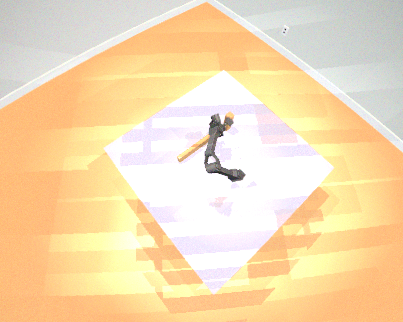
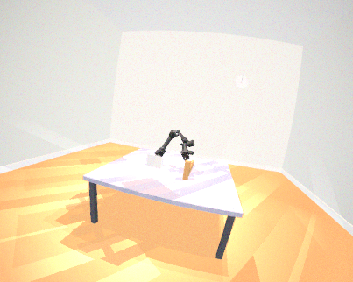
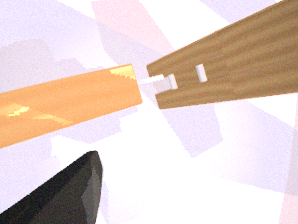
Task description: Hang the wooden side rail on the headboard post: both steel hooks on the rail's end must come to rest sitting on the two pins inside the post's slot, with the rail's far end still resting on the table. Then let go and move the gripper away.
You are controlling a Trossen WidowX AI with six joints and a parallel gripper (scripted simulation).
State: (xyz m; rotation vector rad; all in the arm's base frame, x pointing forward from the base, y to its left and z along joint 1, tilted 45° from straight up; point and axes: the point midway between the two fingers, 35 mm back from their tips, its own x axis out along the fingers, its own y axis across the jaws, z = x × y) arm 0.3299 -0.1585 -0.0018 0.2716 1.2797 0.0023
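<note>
The wooden side rail (image 1: 193,149) (image 3: 70,100) runs from the post across the table, its far end low at the table top. The headboard post (image 1: 230,115) (image 2: 187,172) (image 3: 240,57) stands upright. In the wrist view a pale steel hook (image 3: 151,79) sticks out of the rail's end towards the slot, close to one pin (image 3: 173,81); the other pin (image 3: 201,73) is farther along. A gap shows between rail end and post. Whether the hooks touch the pins I cannot tell; the second hook is not distinct. My gripper (image 2: 186,157) is open and empty, above the rail-post junction, with one dark finger in the wrist view.
The arm's base (image 1: 237,174) (image 2: 159,151) stands on the white table (image 1: 217,250) (image 2: 212,199), beside the rail and post. The dark arm arches over the table and partly covers the rail and post in the top view. A pale block-like shape (image 2: 155,161) shows below the base.
</note>
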